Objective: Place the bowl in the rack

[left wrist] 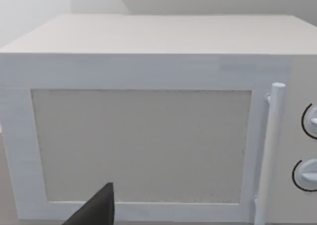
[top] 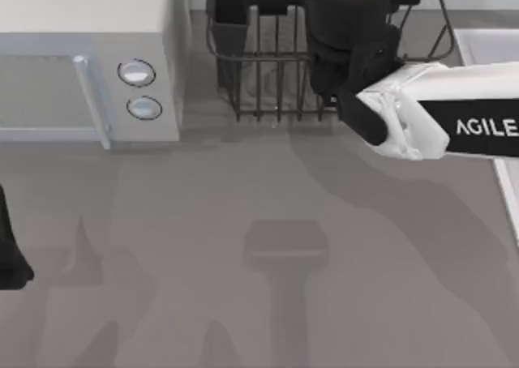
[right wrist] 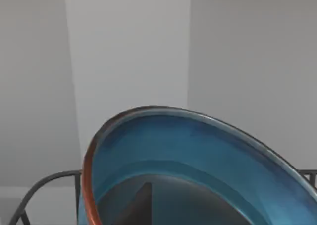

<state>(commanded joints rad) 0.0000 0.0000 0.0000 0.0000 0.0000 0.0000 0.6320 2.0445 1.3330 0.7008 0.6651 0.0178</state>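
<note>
A grey table (top: pixel 243 287) runs out to a pale wall, with one microwave (top: pixel 89 76) far left and one rack (top: pixel 268 68) far centre. My right arm reaches in from the right, and its gripper (top: pixel 349 40) hangs over the rack's right half. In the right wrist view the one bowl (right wrist: pixel 198 155), blue with a rust rim, stands tilted on edge right against a dark finger (right wrist: pixel 141 205) that lies inside it, with the rack's wire just below and behind. I judge the gripper is pinching the bowl's rim, though the second finger is hidden. So the bowl sits above the slats, held up on edge, and what matters next is lining that edge up with a gap between slats before lowering. My left gripper (top: pixel 12 258) is parked at the near left edge, facing the microwave; I cannot tell how its fingers stand. Counted: two knobs (top: pixel 136 73), one utensil cup (top: pixel 231 15) at the rack's far left corner.
</note>
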